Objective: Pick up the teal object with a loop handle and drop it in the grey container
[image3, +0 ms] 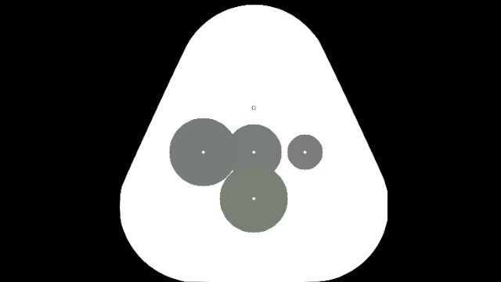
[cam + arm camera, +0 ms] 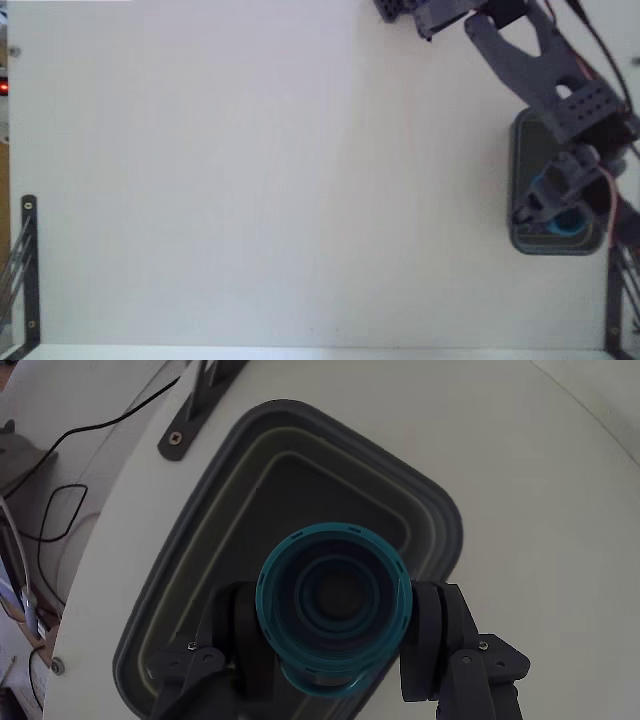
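The grey arm (image 2: 540,62) enters the fixed view at the top right and slants down along the right edge, its wrist bent downward. In the wrist view the gripper (image 2: 335,625) points down at a slant, its two dark fingers (image 2: 432,635) clamped on either side of a teal cup (image 2: 333,600).

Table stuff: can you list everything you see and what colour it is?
cup: one, teal, held between the gripper fingers above the tub
tub: one, grey, at the right edge of the table in the fixed view
table: one, white, under everything
brackets: at least two, black, at the table's lower corners in the fixed view
cables: a few, black, off the table's left edge in the wrist view
arm: one, grey, reaching from the top right in the fixed view
gripper: one, dark grey, shut on the cup
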{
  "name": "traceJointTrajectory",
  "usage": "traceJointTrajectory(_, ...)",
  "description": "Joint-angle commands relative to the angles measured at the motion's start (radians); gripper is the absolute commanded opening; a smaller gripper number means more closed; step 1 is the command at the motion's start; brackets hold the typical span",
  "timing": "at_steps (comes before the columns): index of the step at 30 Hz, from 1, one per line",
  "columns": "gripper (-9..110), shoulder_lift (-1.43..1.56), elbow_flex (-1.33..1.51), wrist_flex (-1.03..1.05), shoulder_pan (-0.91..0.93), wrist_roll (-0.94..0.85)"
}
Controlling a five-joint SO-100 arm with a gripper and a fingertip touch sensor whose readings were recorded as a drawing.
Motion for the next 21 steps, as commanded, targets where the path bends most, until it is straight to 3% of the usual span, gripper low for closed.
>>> traceJointTrajectory(1,63,0.101,-0.01,0.014,-0.037,0.002)
traceJointTrajectory(14,63,0.102,-0.01,0.015,-0.044,0.002)
traceJointTrajectory(15,110,0.102,-0.01,0.015,-0.044,0.002)
traceJointTrajectory(21,110,0.102,-0.01,0.015,-0.044,0.002)
